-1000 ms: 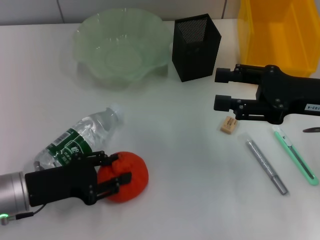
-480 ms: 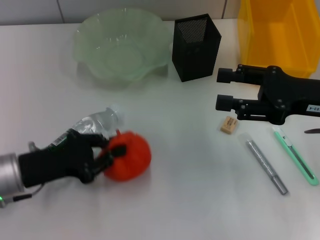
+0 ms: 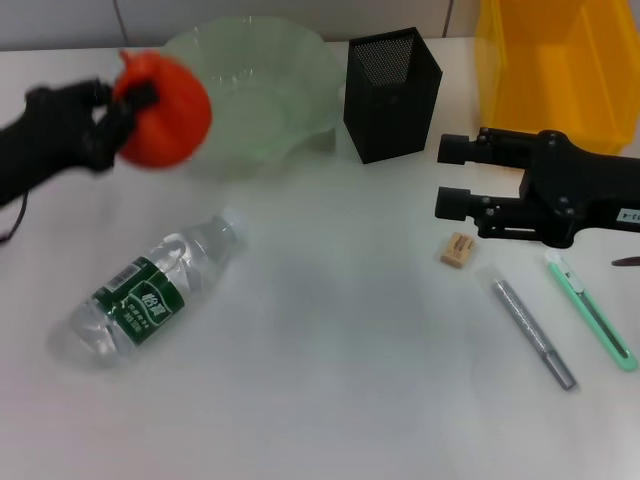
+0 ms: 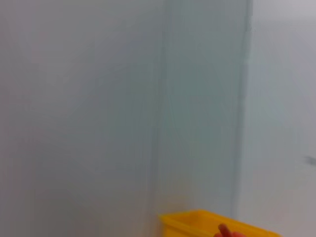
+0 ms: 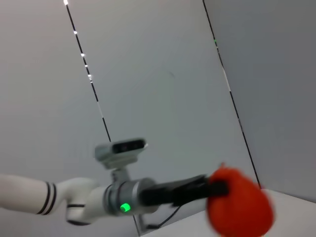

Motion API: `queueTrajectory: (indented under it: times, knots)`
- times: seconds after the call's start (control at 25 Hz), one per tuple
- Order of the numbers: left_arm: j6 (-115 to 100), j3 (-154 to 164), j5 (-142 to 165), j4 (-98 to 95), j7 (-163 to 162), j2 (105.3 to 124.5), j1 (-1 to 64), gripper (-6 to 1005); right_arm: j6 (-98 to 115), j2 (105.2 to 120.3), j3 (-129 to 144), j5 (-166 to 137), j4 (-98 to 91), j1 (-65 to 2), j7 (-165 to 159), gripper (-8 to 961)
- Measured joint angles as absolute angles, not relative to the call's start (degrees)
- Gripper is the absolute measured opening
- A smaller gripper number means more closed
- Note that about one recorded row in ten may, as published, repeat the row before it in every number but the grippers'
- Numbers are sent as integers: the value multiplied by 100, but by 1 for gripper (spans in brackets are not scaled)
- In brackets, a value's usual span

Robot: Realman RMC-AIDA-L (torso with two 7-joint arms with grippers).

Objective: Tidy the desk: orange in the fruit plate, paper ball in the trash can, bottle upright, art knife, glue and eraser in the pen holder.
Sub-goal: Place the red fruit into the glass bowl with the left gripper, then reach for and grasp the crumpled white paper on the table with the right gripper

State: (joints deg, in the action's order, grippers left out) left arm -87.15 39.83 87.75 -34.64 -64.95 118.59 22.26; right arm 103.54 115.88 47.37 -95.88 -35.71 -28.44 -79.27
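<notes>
Left pincer (image 3: 125, 95), clamped on orange (image 3: 160, 108), has lifted it off the table (image 3: 330, 330) to the fruit plate (image 3: 260, 90) rim, so release comes next; right pincer (image 3: 452, 177) idle, open, above eraser (image 3: 457, 249)

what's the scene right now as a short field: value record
left gripper: shut on orange, lifted at the plate's near-left rim
right gripper: open, hovering above the eraser
plate: nothing in it
bottle: lying on its side
holder: upright beside plate
knife: flat on desk
glue: flat, beside knife
</notes>
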Motion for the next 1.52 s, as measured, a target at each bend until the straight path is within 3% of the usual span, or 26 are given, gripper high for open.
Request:
queueTrajectory:
  times: [0.36,0.6,1.0,1.12,1.32,1.52]
  knots:
    - [-5947,4706,8806,-3057,-6772,11881,3822,90,10357,11600,4711,-9580,-3562,-2823,-7895,726]
    - [-4937,5542,8797,-3102,-7223,11912,4087,92,10353,11602,4710,-9579,-3564,-2811,-7892,726]
    - [-4368,5797,8769,-3171,-7869,11905,4029,208,10247,11601,4695,-9579,-3569,-2805,-7876,727]
    - [-5075,5797,8550,-3235,-7796,11892,3850,413,10201,11599,4677,-9579,-3569,-2807,-7875,727]
    - [-6672,5802,7859,-3194,-7178,11901,3377,628,10199,11580,4582,-9579,-3569,-2804,-7876,727]
    - [-7250,5810,7675,-2816,-6929,11901,3105,625,10214,11526,4438,-9599,-3574,-2749,-7916,727]
